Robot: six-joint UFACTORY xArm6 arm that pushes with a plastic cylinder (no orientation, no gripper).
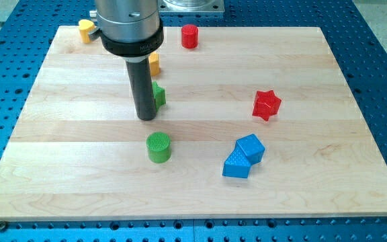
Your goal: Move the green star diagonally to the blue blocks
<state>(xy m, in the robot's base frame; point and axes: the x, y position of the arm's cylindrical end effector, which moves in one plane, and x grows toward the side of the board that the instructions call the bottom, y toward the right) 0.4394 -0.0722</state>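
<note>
Camera view shows one big wooden bench [314, 202] with small blocks on it. I will say where things are from the green star [159, 95].

Biggest on the bench is my dark rod. It has no gripper, so nothing can open or pinch. My tip [146, 118] sits just beside the star, on the star's left and a bit toward the view's bottom. It looks like it touches the star, but I cannot tell for sure. The rod hides most of the star.

Two blue blocks [244, 156] lie well to the star's right and toward the view's bottom. They touch each other. A green round block [158, 147] sits near the star, straight toward the view's bottom. A red star [267, 104] is far to the star's right. A red round block [190, 36] is up and to the star's right. An orange block [154, 64] peeks out just above the star. A yellow block [85, 30] is far up and left.

I think the star is light, hard and a bit slippery on wood. It may spin when pushed on a point. I cannot grab it, so I would push on its upper left side, aiming through its middle. A star has no long side, and I cannot see which way its points face.
</note>
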